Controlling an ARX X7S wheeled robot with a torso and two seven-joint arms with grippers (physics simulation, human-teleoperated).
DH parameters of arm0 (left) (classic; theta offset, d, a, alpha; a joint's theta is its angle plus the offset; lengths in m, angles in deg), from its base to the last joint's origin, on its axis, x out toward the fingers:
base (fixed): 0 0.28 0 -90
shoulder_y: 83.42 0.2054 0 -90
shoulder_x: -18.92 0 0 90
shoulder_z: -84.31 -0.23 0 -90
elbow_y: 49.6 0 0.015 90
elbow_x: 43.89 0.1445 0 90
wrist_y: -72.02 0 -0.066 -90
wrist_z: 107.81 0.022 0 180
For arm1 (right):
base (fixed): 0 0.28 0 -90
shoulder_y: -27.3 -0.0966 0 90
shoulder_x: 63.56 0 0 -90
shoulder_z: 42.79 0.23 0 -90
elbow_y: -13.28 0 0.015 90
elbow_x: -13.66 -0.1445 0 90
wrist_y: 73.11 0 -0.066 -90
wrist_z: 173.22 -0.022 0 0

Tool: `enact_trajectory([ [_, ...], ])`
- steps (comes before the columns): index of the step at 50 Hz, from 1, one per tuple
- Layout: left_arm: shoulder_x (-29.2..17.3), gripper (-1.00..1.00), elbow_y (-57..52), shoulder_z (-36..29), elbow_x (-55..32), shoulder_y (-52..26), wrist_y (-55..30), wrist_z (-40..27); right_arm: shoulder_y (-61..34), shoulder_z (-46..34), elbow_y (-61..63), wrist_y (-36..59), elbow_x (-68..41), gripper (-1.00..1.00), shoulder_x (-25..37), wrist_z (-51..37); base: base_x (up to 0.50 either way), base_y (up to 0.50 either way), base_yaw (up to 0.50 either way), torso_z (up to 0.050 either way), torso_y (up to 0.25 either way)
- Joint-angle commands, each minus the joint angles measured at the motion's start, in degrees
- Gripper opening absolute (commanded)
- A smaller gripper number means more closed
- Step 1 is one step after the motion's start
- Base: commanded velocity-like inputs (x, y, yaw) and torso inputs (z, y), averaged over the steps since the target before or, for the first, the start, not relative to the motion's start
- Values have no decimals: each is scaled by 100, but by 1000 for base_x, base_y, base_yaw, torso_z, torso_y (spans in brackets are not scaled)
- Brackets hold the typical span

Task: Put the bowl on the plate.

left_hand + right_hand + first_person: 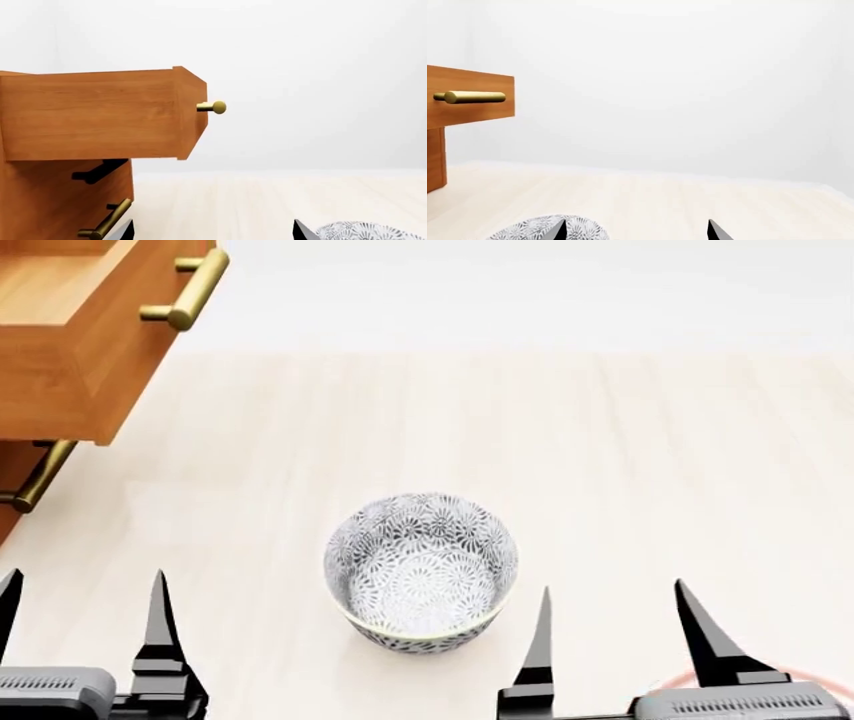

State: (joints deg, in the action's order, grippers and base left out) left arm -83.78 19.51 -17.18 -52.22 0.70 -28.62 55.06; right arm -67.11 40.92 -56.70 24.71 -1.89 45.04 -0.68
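Note:
The bowl point(420, 570), white with a dense grey floral pattern, stands upright on the pale wooden table, between my two grippers and slightly ahead of them. My left gripper point(83, 585) is open to its left with nothing between the fingers. To the bowl's right my right gripper point(614, 592) is also open and empty. Only a faint red arc of the plate point(670, 684) peeks out beneath the right gripper; the rest is hidden. In the left wrist view the bowl point(360, 231) lies outside the open left gripper point(213, 234). In the right wrist view the bowl point(524, 231) sits behind one finger of the right gripper point(636, 233).
A wooden drawer cabinet point(54, 350) stands at the far left, its top drawer pulled out over the table with a brass handle point(194, 285). A lower handle point(40, 475) shows below it. The open drawer point(100, 115) also shows at the left of the left wrist view.

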Motion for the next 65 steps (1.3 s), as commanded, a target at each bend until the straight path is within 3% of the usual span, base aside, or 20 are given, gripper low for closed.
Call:
enact_trajectory([
  [1, 14, 100, 17, 71, -150, 6, -30, 142, -85, -28, -89, 205, 15, 100, -66, 4, 51, 0, 0, 0, 0],
  [6, -3, 100, 43, 82, -172, 28, 18, 129, -296, -308, -79, 821, 420, 100, 26, -244, 0, 0, 0, 0, 0],
  [14, -50, 100, -114, 95, -235, 80, -75, 80, -748, 23, 126, 1427, -515, 100, 241, 239, 0, 0, 0, 0, 0],
  [22, -85, 100, -73, 144, -215, 95, -18, -10, -1537, -176, 293, 2299, -838, 100, 543, 533, 0, 0, 0, 0, 0],
  [23, -19, 100, 461, 119, -112, 191, 580, 41, -1742, -203, 392, 2542, -954, 100, 604, 589, 0, 0, 0, 0, 0],
  [25, 15, 100, 771, 109, -59, 212, 890, 54, -1988, -247, 452, 2811, -1042, 100, 669, 627, 0, 0, 0, 0, 0],
  [26, 14, 100, 788, 109, -54, 202, 893, 44, -2081, -271, 458, 2902, -1094, 100, 696, 678, 0, 0, 0, 0, 0],
  [27, -79, 100, 164, 165, -178, 93, 175, -54, -2398, -340, 409, 3194, -1205, 100, 742, 771, 0, 0, 0, 0, 0],
  [28, -103, 100, 7, 181, -214, 62, -4, -83, -2502, -393, 385, 3300, -1232, 100, 765, 815, 0, 0, 0, 0, 0],
  [35, -110, 100, 99, 287, -246, 27, 77, -160, -3693, -722, -265, 4216, -1724, 100, 742, 1432, 0, 0, 0, 0, 0],
  [36, -35, 100, 637, 243, -128, 128, 705, -98, -3926, -845, -433, 4352, -1753, 100, 761, 1586, 0, 0, 0, 0, 0],
  [38, -33, 100, 676, 225, -108, 132, 760, -101, -4244, -1151, -663, 4345, -1552, 100, 826, 1753, 0, 0, 0, 0, 0],
  [41, -147, 100, -81, 277, -284, -22, -90, -211, -4714, -1399, -996, 4616, -1598, 100, 852, 2079, 0, 0, 0, 0, 0],
  [52, -187, 100, -220, 281, -316, -71, -204, -281, -6158, -2335, -1909, 5899, -1627, 100, 766, 2779, 0, 0, 0, 0, 0],
  [57, -184, 100, -191, 237, -313, -73, -158, -275, -6614, -3096, -2222, 5516, -1316, 100, 809, 3372, 0, 0, 0, 0, 0],
  [65, -188, 100, -242, 205, -349, -103, -205, -296, -7228, -3831, -2364, 5758, -1259, 100, 724, 4019, 0, 0, 0, 0, 0],
])
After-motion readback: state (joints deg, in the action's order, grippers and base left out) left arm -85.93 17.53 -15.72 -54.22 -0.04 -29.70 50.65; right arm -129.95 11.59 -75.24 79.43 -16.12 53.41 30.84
